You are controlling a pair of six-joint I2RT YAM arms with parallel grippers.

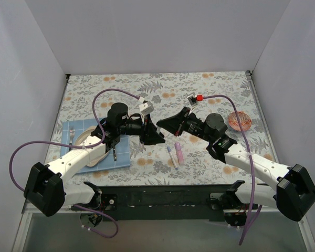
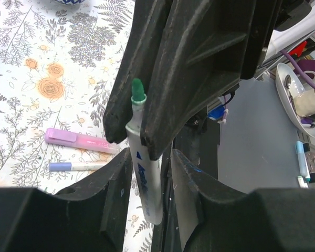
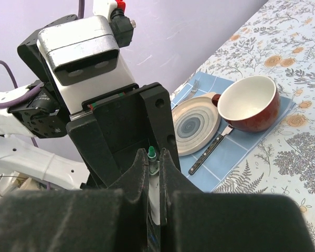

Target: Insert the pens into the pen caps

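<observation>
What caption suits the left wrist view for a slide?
Right end effector clamps a green-tipped pen inside the open left end effector; a pink pen lies on the cloth.

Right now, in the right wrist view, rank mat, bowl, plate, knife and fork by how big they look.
1. Mat
2. Bowl and plate: about alike, bowl maybe slightly larger, so I won't split them
3. Knife
4. Fork, partly hidden
</observation>
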